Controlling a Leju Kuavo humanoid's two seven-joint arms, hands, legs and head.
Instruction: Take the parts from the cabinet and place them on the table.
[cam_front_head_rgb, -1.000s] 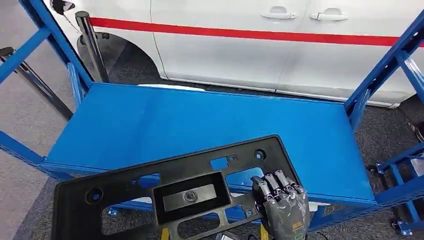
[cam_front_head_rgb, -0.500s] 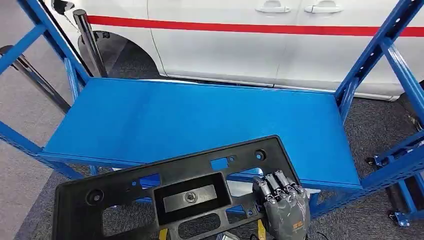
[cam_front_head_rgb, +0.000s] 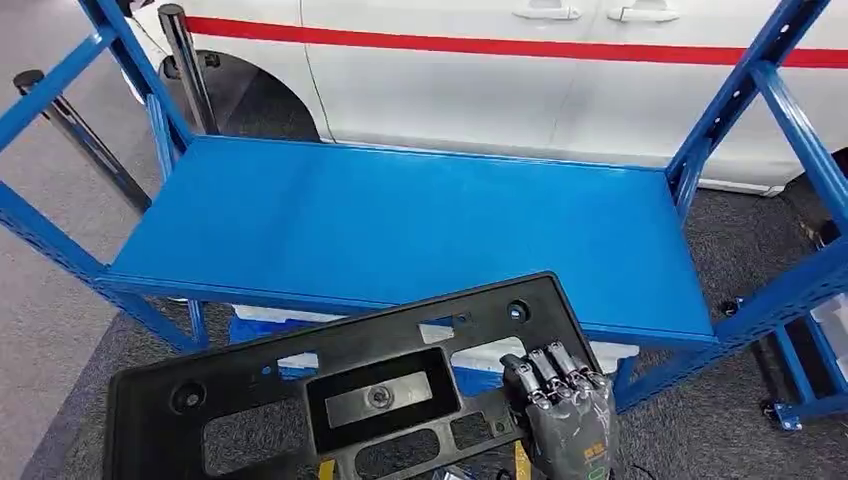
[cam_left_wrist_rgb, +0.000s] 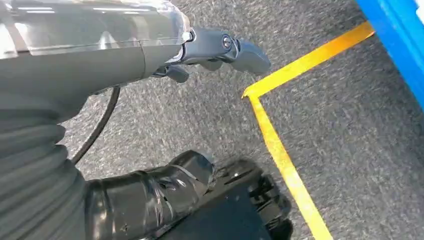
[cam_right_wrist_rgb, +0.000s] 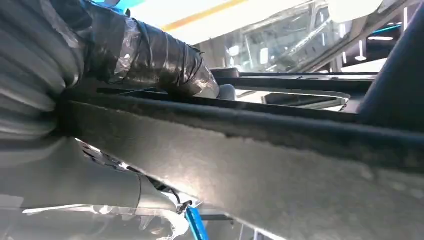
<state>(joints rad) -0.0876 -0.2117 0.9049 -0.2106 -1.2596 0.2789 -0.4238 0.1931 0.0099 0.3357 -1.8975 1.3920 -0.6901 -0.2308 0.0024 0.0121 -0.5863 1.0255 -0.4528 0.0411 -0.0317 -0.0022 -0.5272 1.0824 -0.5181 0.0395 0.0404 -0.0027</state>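
Black plastic part (cam_front_head_rgb: 340, 390) sits gripped by your right hand (cam_front_head_rgb: 565, 415) just short of the blue shelf (cam_front_head_rgb: 400, 225). Left hand (cam_left_wrist_rgb: 150, 195): grip unclear. Carry it level away from the near edge before lowering.

We find no readable words, numbers or brand marks here. The white car (cam_front_head_rgb: 480, 80) carries only a plain red stripe (no lettering), and the black plastic part (cam_front_head_rgb: 340, 390) and blue shelf (cam_front_head_rgb: 400, 220) are unmarked.
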